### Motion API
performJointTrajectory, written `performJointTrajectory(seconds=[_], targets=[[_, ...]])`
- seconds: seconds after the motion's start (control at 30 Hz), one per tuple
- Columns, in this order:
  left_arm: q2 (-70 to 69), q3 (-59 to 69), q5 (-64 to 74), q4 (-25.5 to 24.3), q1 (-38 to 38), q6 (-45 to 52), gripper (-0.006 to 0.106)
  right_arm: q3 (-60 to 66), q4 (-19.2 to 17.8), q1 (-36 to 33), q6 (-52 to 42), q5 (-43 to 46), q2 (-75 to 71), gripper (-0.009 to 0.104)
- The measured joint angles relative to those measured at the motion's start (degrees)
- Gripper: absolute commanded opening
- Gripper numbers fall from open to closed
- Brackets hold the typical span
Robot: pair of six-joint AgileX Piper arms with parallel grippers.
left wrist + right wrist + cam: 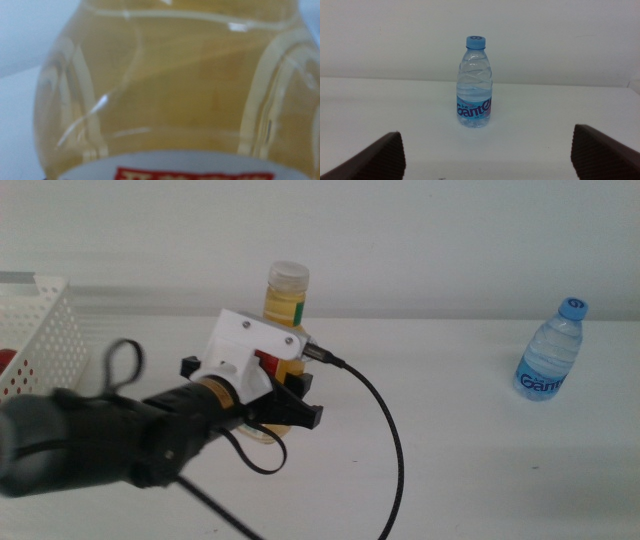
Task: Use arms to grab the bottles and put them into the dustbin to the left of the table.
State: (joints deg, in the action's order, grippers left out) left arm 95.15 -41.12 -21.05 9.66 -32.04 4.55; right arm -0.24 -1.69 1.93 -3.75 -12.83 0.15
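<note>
Left gripper (290,402) meets the full, smooth orange juice bottle (285,298) low on its body; jaw state unclear. Right gripper (487,152) waits, wide apart.

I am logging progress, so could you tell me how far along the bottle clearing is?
Something red shows inside the dustbin, perhaps one container. The left gripper is at the orange juice bottle, grip unclear. The water bottle stands untouched; the right gripper faces it, open.
</note>
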Motion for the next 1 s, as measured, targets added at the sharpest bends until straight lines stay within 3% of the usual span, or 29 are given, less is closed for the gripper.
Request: performJointTrajectory(seconds=[0.4,0.57,1.0], targets=[[-18.8,-0.6,36.0,1.7,4.8,1.1,-0.002,0.0,0.0,0.0,0.0,0.0,0.0,0.088],[-22.0,-6.4,51.9,1.4,6.8,1.1,-0.002,0.0,0.0,0.0,0.0,0.0,0.0,0.088],[-22.0,-24.8,82.1,-5.1,15.1,3.7,-0.002,0.0,0.0,0.0,0.0,0.0,0.0,0.088]])
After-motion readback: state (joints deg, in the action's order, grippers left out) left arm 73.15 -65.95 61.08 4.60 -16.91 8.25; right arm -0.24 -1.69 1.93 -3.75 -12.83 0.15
